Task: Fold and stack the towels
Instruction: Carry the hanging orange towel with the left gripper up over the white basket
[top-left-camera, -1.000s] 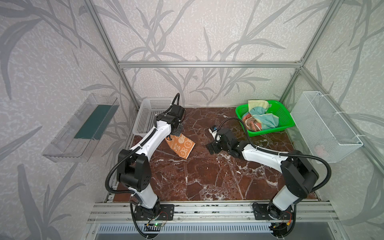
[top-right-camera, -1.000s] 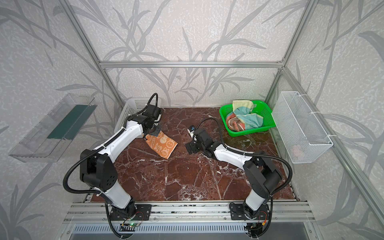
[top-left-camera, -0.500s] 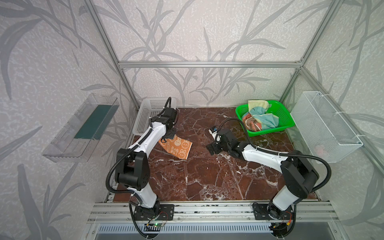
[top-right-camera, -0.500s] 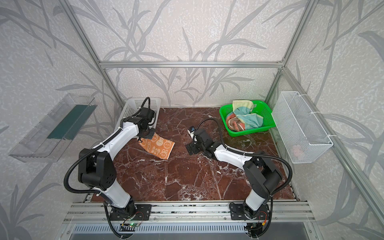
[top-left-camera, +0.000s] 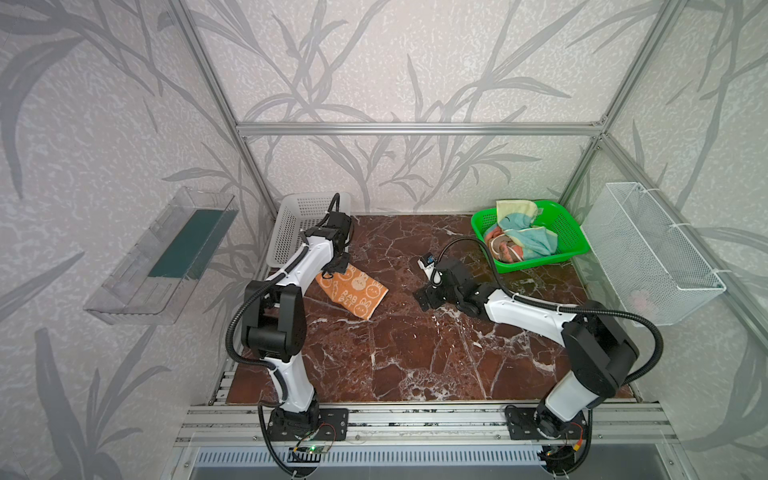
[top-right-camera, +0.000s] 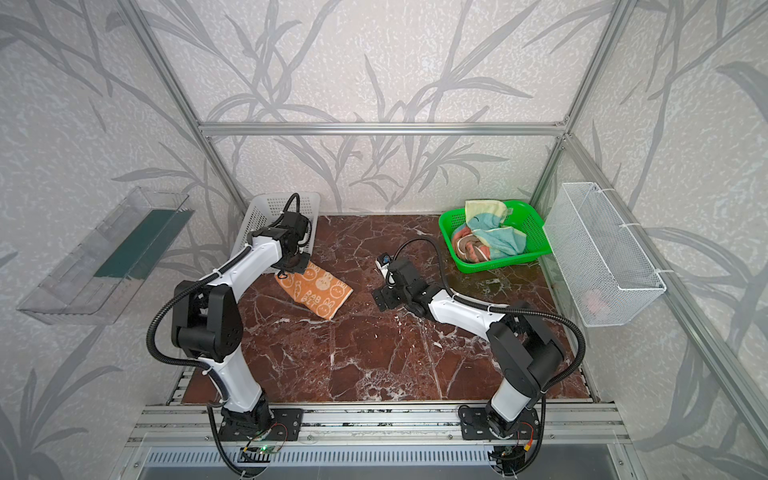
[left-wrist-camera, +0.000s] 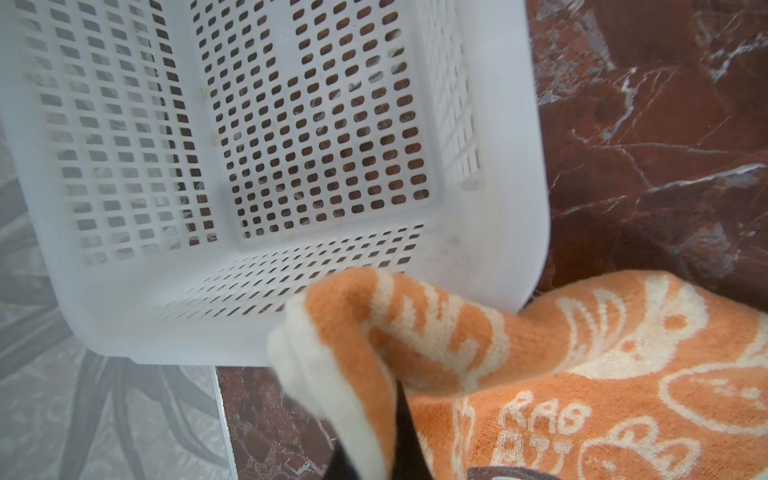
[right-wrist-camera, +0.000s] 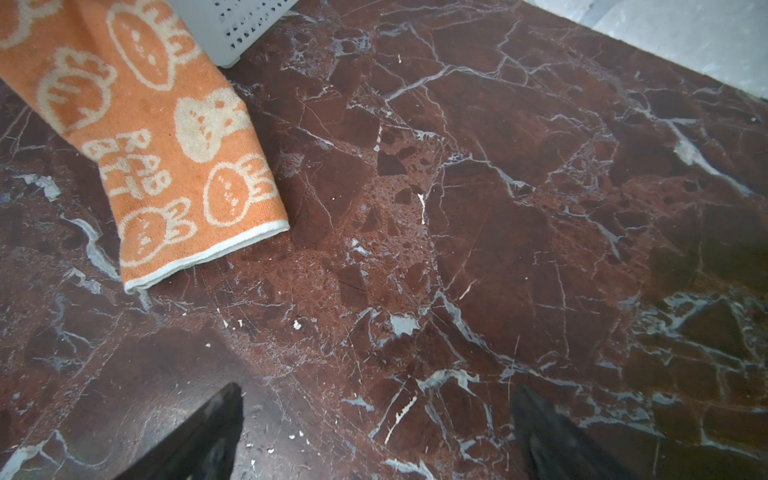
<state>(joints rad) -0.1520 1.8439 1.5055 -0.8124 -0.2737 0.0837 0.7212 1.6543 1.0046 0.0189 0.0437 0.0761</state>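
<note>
While the left pincer (top-left-camera: 337, 268) is pinched shut on a corner of the orange bunny towel (top-left-camera: 353, 291), the rest of it hangs unfolded over the table (top-left-camera: 415, 353), just beside the white basket (top-left-camera: 291, 232); the right pincer (top-left-camera: 428, 297) is spread wide, holds nothing, and hangs near the towel. The other towels (top-left-camera: 523, 241) sit bunched in the green basket (top-left-camera: 573, 237).

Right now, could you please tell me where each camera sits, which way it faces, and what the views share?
Top views: high above the front rail, looking down on the marble table; both arms show whole, left gripper shut on the orange towel, right gripper open.
Left wrist: on the left arm, facing the white basket; its dark fingertips show, pinching the towel's edge.
Right wrist: on the right arm, low over the table, facing the towel; its spread fingers show.
Shared: every view shows the orange towel and white basket.
</note>
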